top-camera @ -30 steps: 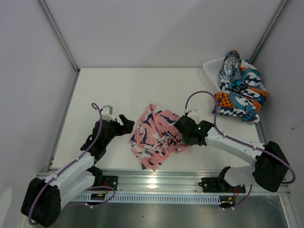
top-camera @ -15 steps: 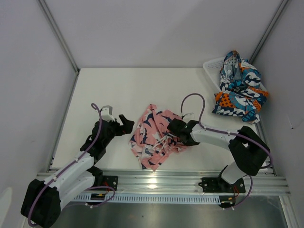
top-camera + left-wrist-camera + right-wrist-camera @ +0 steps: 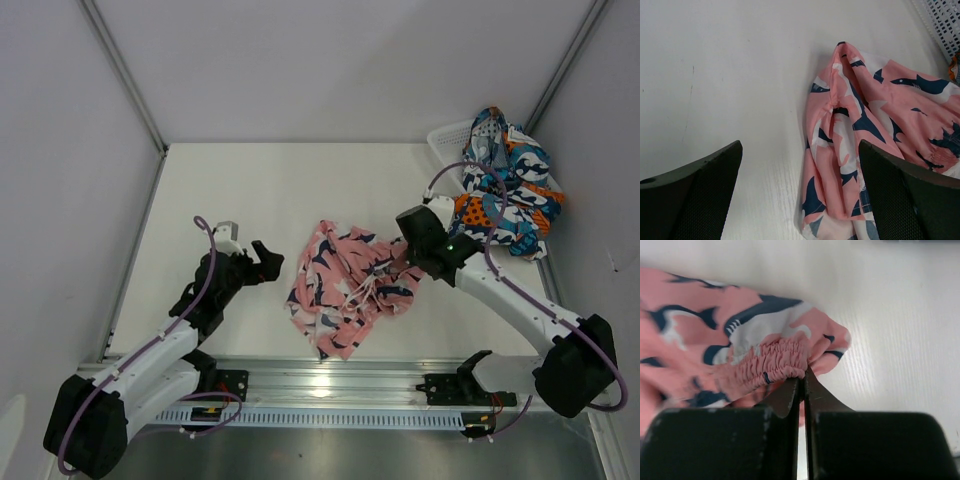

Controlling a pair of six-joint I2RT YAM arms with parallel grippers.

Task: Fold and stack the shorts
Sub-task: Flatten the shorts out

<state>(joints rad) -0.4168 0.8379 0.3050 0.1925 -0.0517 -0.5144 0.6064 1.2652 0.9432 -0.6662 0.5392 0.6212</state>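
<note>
White surface [image 3: 250, 190] is carrying pink shorts [image 3: 345, 285] mid-frame; right gripper [image 3: 803, 385] is pinching their waistband [image 3: 775, 362], probably to spread them; left gripper [image 3: 268, 260] is hovering spread.

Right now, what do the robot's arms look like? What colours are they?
The left arm and the right arm are white tubes joined by chunky black joints. A purple cable loops along each one. The fingers are black and flat, with a bumpy, mesh-like texture on the inside. A small green light glows near the right arm's wrist.
</note>
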